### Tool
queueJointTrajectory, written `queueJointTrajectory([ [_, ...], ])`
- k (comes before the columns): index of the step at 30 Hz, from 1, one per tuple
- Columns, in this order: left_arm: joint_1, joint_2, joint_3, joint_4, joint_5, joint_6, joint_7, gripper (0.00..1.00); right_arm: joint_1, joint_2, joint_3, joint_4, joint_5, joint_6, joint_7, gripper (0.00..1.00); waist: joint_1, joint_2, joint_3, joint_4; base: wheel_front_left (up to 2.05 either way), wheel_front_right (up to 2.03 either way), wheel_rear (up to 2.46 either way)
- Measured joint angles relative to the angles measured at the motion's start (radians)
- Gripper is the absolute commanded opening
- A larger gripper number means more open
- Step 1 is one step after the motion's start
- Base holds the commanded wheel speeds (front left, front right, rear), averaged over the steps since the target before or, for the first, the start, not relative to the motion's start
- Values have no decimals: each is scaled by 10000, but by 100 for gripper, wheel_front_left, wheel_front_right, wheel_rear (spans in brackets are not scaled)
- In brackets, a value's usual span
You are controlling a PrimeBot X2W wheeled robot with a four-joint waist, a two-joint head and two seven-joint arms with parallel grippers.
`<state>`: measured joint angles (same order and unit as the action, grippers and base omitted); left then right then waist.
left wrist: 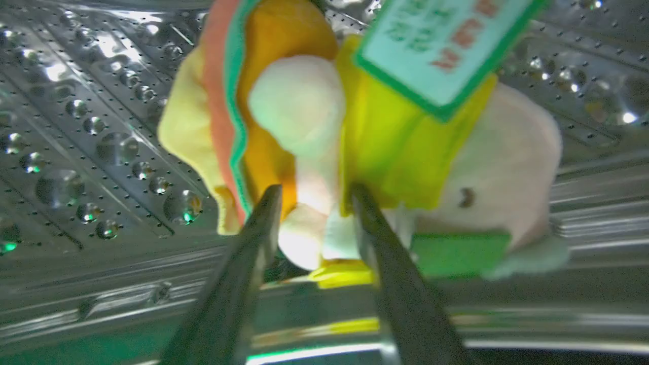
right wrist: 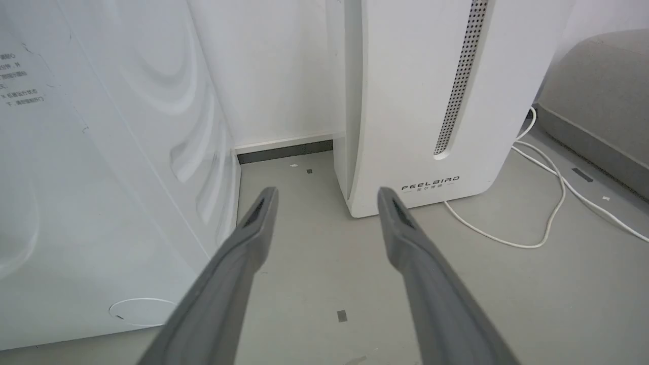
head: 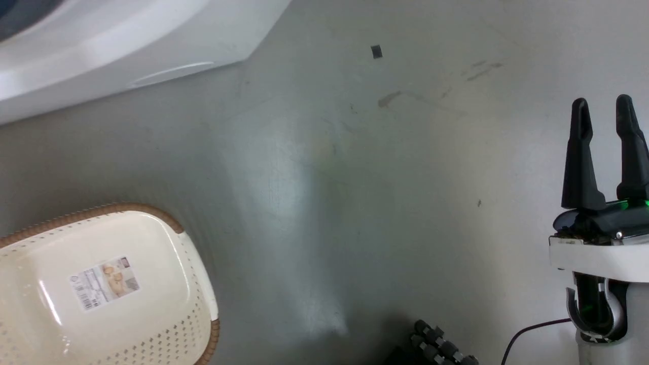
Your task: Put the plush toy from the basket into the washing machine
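Observation:
The plush toy (left wrist: 299,101), yellow, orange and green with pale pink rounded parts, hangs inside the washing machine's shiny steel drum (left wrist: 91,126). My left gripper (left wrist: 314,195) is opening at one of its pale parts. Its green-edged tag (left wrist: 441,45) sticks out at the upper right. The cream basket (head: 192,263) sits on the floor at the lower left of the head view, with only its paper label (head: 105,282) inside. The washing machine's white body (head: 101,45) fills the top left corner, and its side panel (right wrist: 101,177) shows in the right wrist view. My right gripper (head: 602,104) (right wrist: 327,195) stands open and holds nothing.
A white FEELBIRD appliance (right wrist: 421,101) stands beside the washer, with a narrow gap between them. A white cable (right wrist: 547,213) trails over the grey floor toward a grey padded piece (right wrist: 598,91). A small dark mark (head: 376,51) lies on the floor. Black rollers (head: 441,347) show at the head view's bottom edge.

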<state>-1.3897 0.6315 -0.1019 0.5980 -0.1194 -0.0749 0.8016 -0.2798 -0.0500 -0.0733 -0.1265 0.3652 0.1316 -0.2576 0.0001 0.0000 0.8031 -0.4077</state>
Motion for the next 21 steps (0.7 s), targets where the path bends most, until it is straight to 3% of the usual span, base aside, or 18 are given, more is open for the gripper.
queueJointTrajectory([
  [5,473,-188,75,437,-221,-2,-1162,100,-24,2,-128,25,-428,0,0,100,0,0,-515,295,0,0,0],
  [12,1640,-1149,107,1235,-1139,-299,-3208,100,175,-2,-523,19,-1160,0,0,100,-1,0,-1686,919,0,0,0],
  [21,3452,-2075,-211,1233,-1680,-485,-7143,100,874,0,-972,-23,-2167,0,0,100,-2,0,-3537,1920,0,0,0],
])
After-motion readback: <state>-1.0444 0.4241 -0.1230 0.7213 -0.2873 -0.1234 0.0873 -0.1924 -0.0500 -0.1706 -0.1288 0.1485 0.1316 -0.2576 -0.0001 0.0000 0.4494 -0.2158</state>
